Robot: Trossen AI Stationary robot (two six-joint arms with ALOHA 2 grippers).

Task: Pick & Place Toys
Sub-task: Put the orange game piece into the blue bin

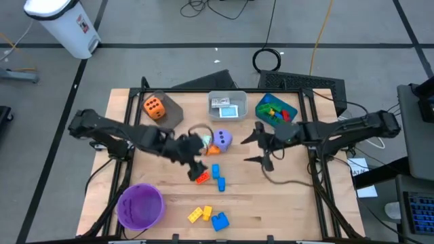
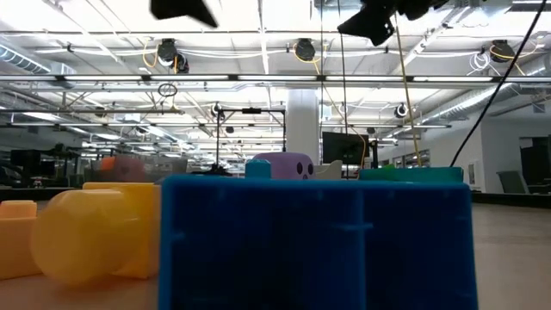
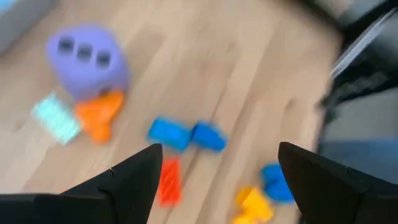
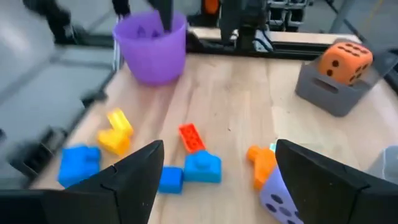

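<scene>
Hovering unclenched above the red brick (image 1: 201, 178), the left hand (image 1: 196, 165) probably lines up a pick. The right hand (image 1: 266, 147) waits released, empty, mid-worktop (image 1: 291, 203).

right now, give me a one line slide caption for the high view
Both arms hover with open fingers over scattered toy bricks mid-table, purple die between them, orange die on the grey bin.

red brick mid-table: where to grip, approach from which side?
Grip the red brick across its two long sides, coming straight down from above. It lies flat and alone on the table, narrow enough for open fingers. The blue bricks sit close beside it, so keep the fingers off that side. The left gripper, open, is nearest.
</scene>
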